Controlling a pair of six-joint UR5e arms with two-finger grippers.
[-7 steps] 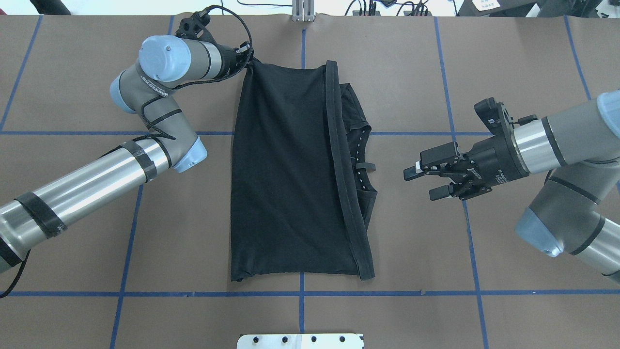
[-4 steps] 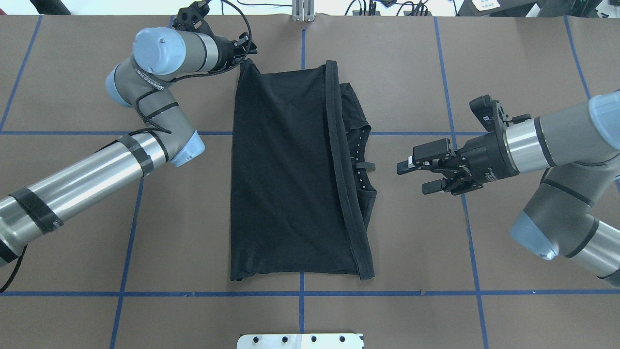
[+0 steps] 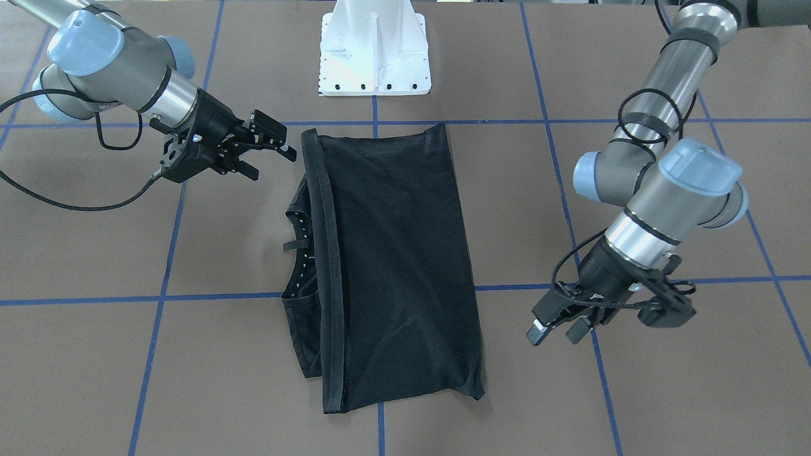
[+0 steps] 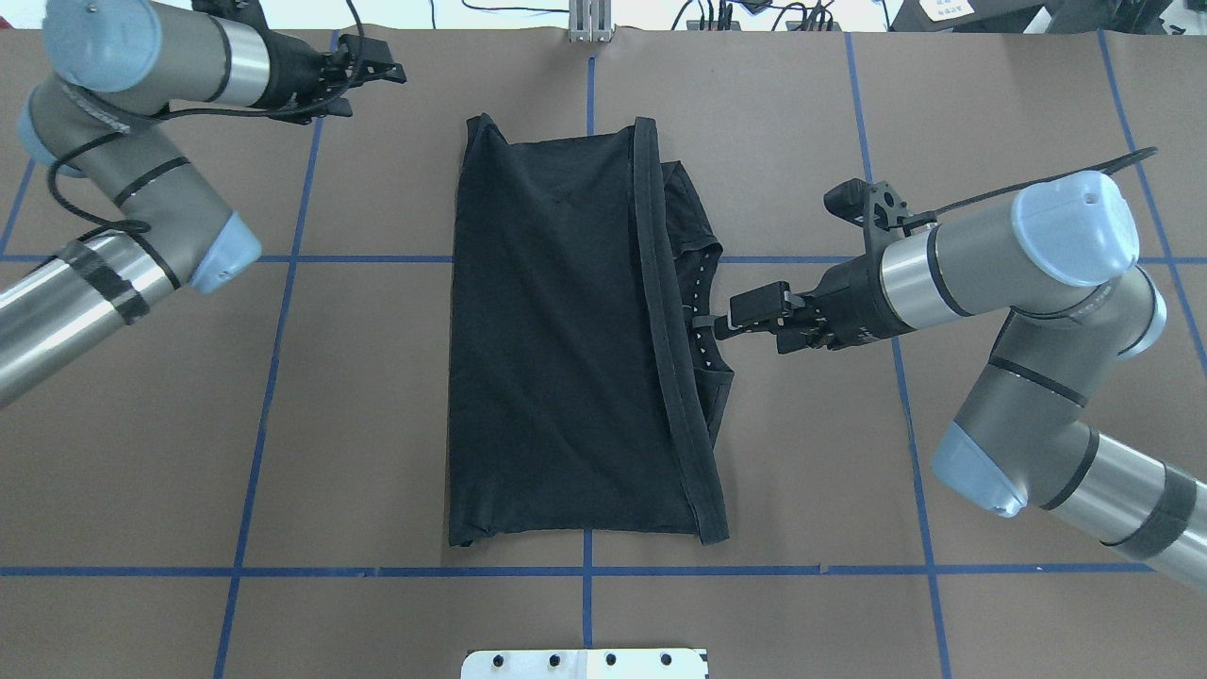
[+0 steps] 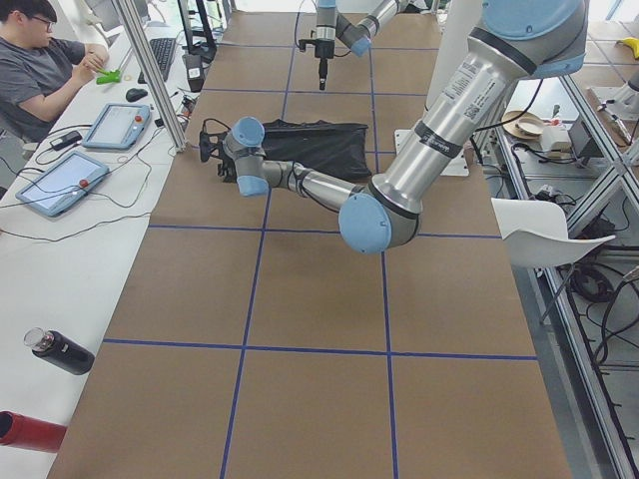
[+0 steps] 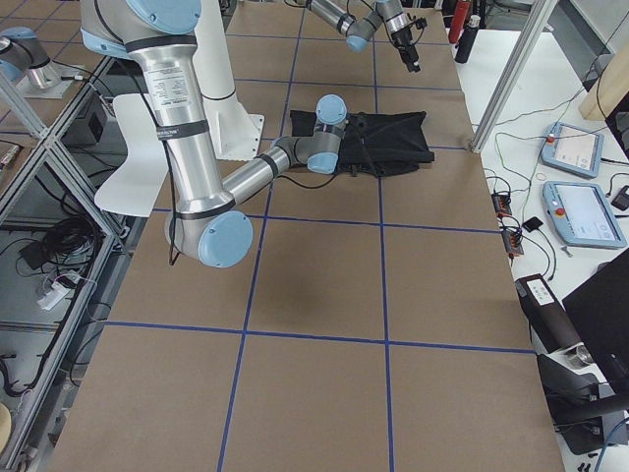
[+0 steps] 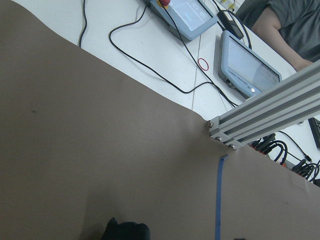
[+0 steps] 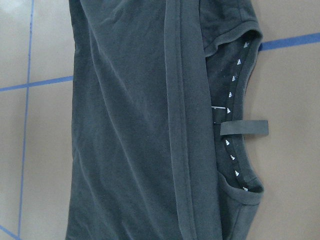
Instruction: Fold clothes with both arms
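The black T-shirt [image 4: 566, 349] lies flat on the brown table, folded into a long strip, also in the front view [image 3: 393, 266]. Its collar [image 4: 702, 321] with small white marks and a black loop sticks out on the right side, and shows at the right in the right wrist view [image 8: 235, 125]. No logo print shows. My right gripper [image 4: 754, 330] is open and empty, raised close beside the collar loop; in the front view [image 3: 271, 163] it is at the left. My left gripper [image 4: 382, 75] is open and empty, off the shirt's far-left corner, also in the front view [image 3: 554, 334].
The white pedestal base [image 3: 375, 47] stands at the robot's edge of the table. Blue tape lines [image 4: 585, 570] cross the brown cover. An aluminium post [image 7: 265, 117] and teach pendants [image 7: 247, 70] sit past the far edge, where an operator [image 5: 40, 70] sits.
My left gripper has drawn away to the left from the shirt's far-left corner, which now lies flat. My right gripper has moved left up to the collar.
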